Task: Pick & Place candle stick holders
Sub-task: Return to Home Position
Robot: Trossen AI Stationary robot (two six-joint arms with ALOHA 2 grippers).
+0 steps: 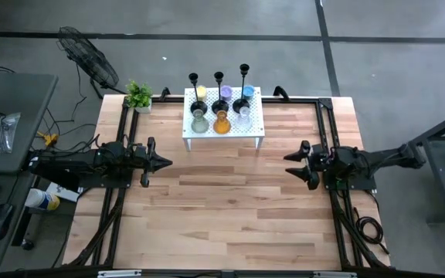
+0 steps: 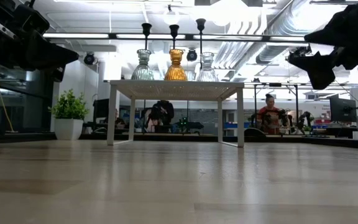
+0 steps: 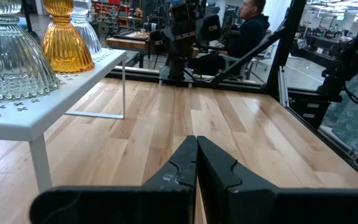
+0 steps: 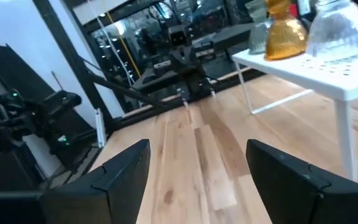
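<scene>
In the high view a white shelf (image 1: 224, 133) stands at the upper centre of the frame, on the far part of the wooden worktop (image 1: 230, 216). Three black candlesticks (image 1: 219, 93) line its back, with a yellow cup (image 1: 200, 93), a purple cup (image 1: 225, 92) and a blue cup (image 1: 248, 91) among them. In front of these stand a pale green cup (image 1: 199, 122), an amber cup (image 1: 222, 122) and a clear cup (image 1: 242, 116). A potted plant (image 1: 138, 96) sits left of the shelf, at the worktop's corner. The left tool (image 1: 165, 162) hangs at mid-left and the right tool (image 1: 290, 164) faces it from mid-right, both well apart from the shelf.

In the low view the shelf fills the upper centre. The pale green, amber and clear cups stand in a row on it, with the candlestick tops rising behind. The arms show as dark shapes in the upper corners. A person (image 2: 270, 115) sits in the room beyond.

In the left wrist view the left tool's fingers are pressed together, holding nothing, above bare wood. The shelf edge with the cups is at the upper left, and a seated person (image 3: 248, 28) at the top.

In the right wrist view the right tool's fingers (image 4: 126, 171) stand spread, with nothing between them. The shelf is at the upper right.
</scene>
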